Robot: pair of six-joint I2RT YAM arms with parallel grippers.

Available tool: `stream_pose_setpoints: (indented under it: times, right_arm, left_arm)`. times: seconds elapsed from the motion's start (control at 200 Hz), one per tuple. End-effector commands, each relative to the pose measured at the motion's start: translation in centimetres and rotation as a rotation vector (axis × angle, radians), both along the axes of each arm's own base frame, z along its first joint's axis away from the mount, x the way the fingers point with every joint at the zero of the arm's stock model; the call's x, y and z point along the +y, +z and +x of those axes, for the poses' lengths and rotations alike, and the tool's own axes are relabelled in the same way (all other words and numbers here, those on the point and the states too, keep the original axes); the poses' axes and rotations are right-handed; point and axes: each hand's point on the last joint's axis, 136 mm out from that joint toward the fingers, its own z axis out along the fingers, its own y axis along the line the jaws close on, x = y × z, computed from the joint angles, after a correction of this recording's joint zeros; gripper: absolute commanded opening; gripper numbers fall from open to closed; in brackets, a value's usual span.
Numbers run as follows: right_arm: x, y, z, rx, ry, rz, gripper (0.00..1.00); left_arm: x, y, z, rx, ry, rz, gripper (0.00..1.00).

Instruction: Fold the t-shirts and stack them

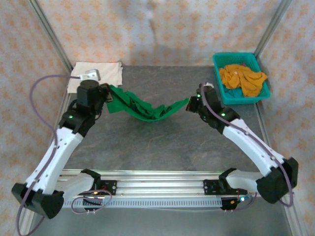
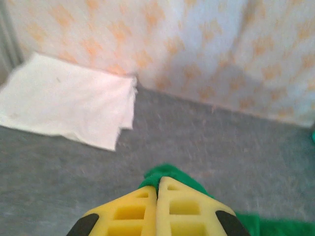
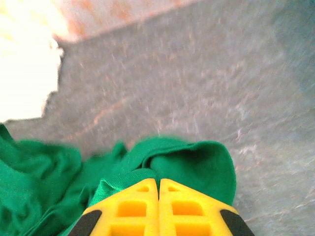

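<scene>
Left gripper (image 2: 157, 189) and right gripper (image 3: 158, 183) clench thin edges of the green t-shirt (image 1: 147, 110) sagging between them, so either could slip.

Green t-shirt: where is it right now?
In the top view the green t-shirt sags between the left gripper and right gripper, both shut on it, mid-table; the cream-white t-shirt lies at far left, the teal basket at far right.

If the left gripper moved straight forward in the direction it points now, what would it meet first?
Beyond the green t-shirt pinched in the left gripper, probably the bare grey table, then the patterned back wall. The cream-white t-shirt lies left of that line. Depth is unclear.
</scene>
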Motion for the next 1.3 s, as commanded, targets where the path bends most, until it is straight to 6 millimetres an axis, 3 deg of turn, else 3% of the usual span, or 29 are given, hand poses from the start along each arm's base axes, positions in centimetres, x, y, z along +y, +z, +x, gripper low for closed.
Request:
stream_pose_setpoints:
  times: [0.0,0.15,0.34,0.515,0.756,0.991,1.116,1.246,1.296]
  right_arm:
    - [-3.3,5.3,-1.1,-0.121,-0.048,-0.106,0.0]
    - [-4.8,9.9,-2.1,-0.211,-0.067,-0.139,0.0]
    - [-5.7,13.7,-4.3,-0.298,-0.063,-0.091,0.0]
    - [-5.5,14.9,-6.9,-0.334,0.015,-0.03,0.0]
    - [-7.0,16.8,-11.0,-0.391,0.022,0.053,0.0]
    - [-8.1,18.2,-13.3,-0.408,0.018,0.103,0.0]
    - [-8.6,18.6,-11.3,-0.381,-0.055,0.031,0.0]
    - [-8.3,18.3,-6.6,-0.344,-0.148,-0.079,0.0]
    - [-7.8,18.0,-4.5,-0.331,-0.17,-0.104,0.0]
  left_arm:
    - [3.5,4.6,-3.6,-0.047,0.121,0.06,0.0]
    - [6.0,9.1,-7.1,-0.107,0.213,0.097,0.0]
    - [7.9,12.0,-10.6,-0.18,0.27,0.121,0.0]
    - [7.6,13.1,-12.2,-0.199,0.212,0.122,0.0]
    - [6.9,16.0,-15.8,-0.279,0.115,0.068,0.0]
    - [6.8,19.1,-18.9,-0.339,0.058,0.049,0.0]
    - [6.1,20.7,-17.0,-0.328,0.042,0.078,0.0]
    - [5.3,21.0,-11.3,-0.27,0.073,0.15,0.0]
    - [4.6,20.7,-8.0,-0.229,0.073,0.192,0.0]
